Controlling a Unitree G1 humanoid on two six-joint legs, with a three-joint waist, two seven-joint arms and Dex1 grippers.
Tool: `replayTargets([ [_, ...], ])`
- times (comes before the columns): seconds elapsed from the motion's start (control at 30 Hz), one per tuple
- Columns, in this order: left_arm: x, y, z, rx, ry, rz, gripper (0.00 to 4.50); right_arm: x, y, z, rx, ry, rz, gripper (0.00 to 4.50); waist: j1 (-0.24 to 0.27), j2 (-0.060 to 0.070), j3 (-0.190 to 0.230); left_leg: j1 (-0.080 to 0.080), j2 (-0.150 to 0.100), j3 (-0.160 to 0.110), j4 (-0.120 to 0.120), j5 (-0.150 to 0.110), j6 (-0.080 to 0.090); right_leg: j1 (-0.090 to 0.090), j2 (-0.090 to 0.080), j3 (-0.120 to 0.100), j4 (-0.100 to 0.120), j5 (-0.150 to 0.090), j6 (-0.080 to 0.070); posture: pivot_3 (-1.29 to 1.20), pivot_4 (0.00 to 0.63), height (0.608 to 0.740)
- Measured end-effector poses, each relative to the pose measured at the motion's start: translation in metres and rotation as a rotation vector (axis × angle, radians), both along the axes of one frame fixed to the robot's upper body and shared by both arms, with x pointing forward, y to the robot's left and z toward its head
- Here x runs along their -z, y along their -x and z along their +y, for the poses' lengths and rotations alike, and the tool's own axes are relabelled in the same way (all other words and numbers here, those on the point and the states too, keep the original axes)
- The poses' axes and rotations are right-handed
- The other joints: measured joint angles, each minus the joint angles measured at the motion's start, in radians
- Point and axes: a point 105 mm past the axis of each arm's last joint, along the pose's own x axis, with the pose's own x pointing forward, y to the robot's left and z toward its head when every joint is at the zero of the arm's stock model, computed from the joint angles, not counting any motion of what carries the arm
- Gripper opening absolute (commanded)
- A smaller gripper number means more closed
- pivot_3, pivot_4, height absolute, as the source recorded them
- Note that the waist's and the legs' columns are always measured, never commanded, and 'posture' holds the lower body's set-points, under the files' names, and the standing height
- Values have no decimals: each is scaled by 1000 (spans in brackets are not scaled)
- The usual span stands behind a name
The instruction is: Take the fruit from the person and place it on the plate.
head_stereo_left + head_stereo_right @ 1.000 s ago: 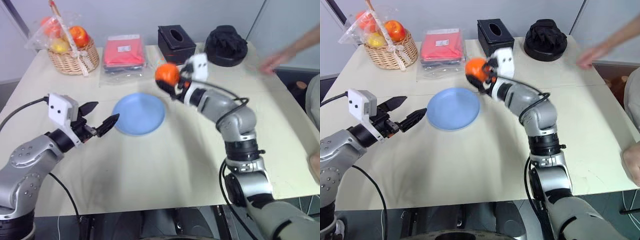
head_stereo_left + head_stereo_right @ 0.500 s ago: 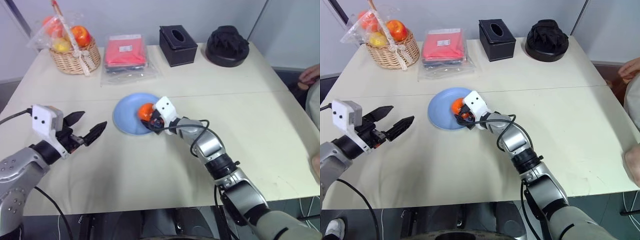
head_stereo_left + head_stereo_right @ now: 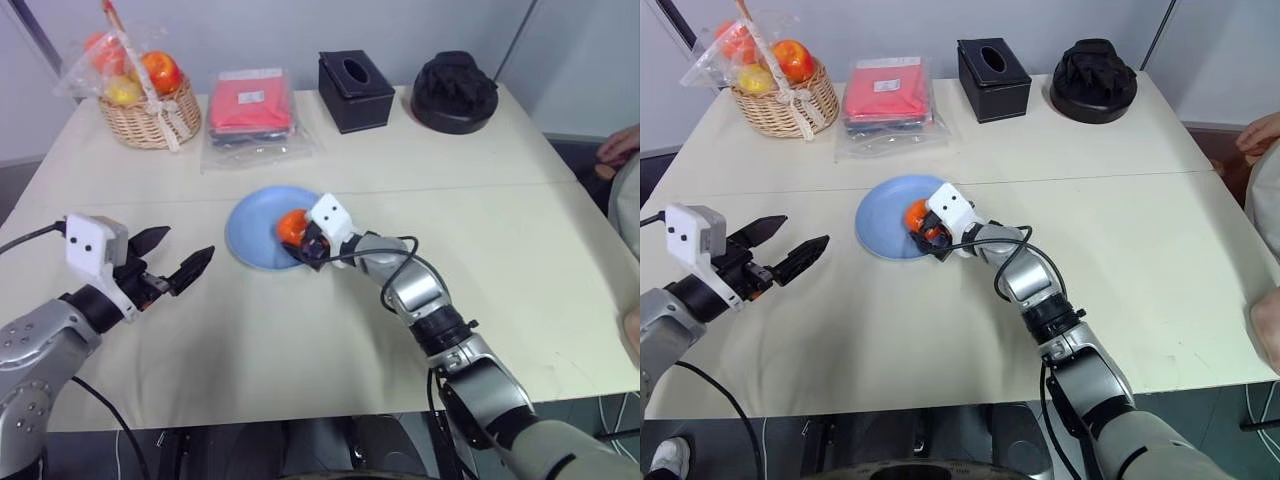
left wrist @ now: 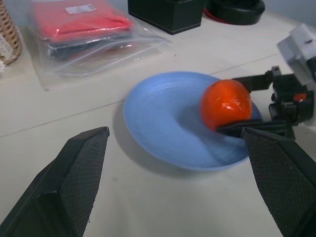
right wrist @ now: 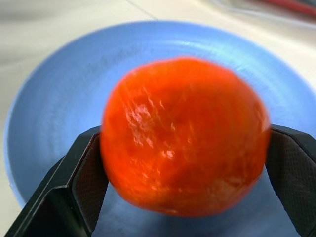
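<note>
- While the head views show the whole counter (image 3: pixel 300 330), the right hand (image 3: pixel 303 238) reaches over the right part of the plate (image 3: pixel 255 230), its two fingers closed against opposite sides of the fruit (image 3: pixel 291 224).
- From the right wrist view the fruit (image 5: pixel 182 136) sits between both black fingers (image 5: pixel 81 182), each pressing a flank, with the plate (image 5: pixel 59 108) directly beneath; whether the fruit touches the plate surface cannot be told from there.
- From the left wrist view the fruit (image 4: pixel 226 103) shows low over the plate (image 4: pixel 163 118), on its right side, with a shadow just under it, and the right hand's finger (image 4: pixel 237 128) runs along its near side.
- Being round, the fruit has no clear long axis and no stem end can be made out.
- Near the left edge of the counter the left hand (image 3: pixel 175 260) hovers with its fingers spread wide and nothing between them, pointing toward the plate and well apart from it.
- Along the far side stand a wicker basket (image 3: pixel 150 110) of wrapped fruits, a red packet (image 3: pixel 250 105), a black box (image 3: pixel 355 90) and a black bumpy object (image 3: pixel 455 92).
- At the right edge part of a person's hand (image 3: pixel 620 150) shows, away from the counter things.
</note>
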Motion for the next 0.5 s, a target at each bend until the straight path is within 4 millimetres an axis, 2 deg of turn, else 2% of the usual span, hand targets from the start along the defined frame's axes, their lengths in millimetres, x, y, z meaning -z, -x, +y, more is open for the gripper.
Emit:
replayTargets([
  [0.23, -3, -3, -5, 25, 5, -13, 4500, -41, 14, -13, -51, -60, -20, 4496, 0, 0, 0, 0, 0, 0, 0, 0, 0, 0, 0, 0, 0, 0, 0, 0, 150, 740],
  [0.37, -4, -3, -7, 31, 6, -15, 4500, -58, 24, -23, -74, -70, -16, 4496, 0, 0, 0, 0, 0, 0, 0, 0, 0, 0, 0, 0, 0, 0, 0, 0, 150, 740],
  [0.5, -2, -3, -8, 45, 9, -5, 4500, -84, 46, -54, -129, -76, -34, 4496, 8, 0, 1, 0, -1, -1, 0, 0, 0, 1, -1, 0, -2, 0, 0, 0, 150, 740],
])
